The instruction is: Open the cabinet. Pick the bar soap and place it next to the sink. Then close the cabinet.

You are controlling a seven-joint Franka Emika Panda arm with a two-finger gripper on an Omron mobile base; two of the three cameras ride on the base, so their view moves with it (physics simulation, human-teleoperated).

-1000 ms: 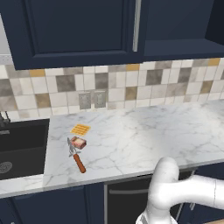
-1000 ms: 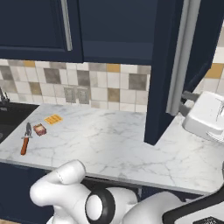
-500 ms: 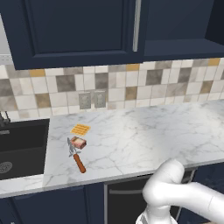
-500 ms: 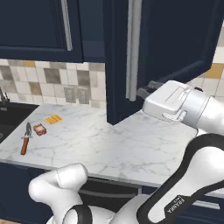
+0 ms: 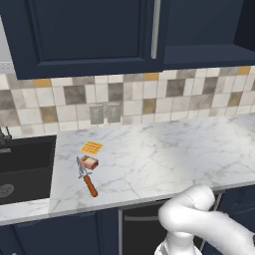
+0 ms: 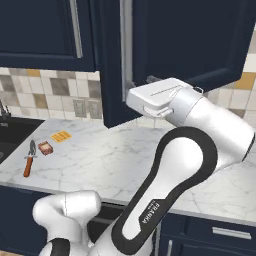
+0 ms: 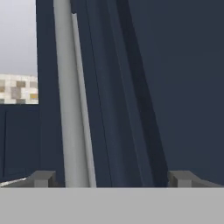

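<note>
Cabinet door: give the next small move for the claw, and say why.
Probably press the cabinet door onward toward its frame until it shuts. It stands ajar, swung out over the counter; the claw is open with the handle between its tips, and the bar soap already lies on the counter near the sink.
</note>
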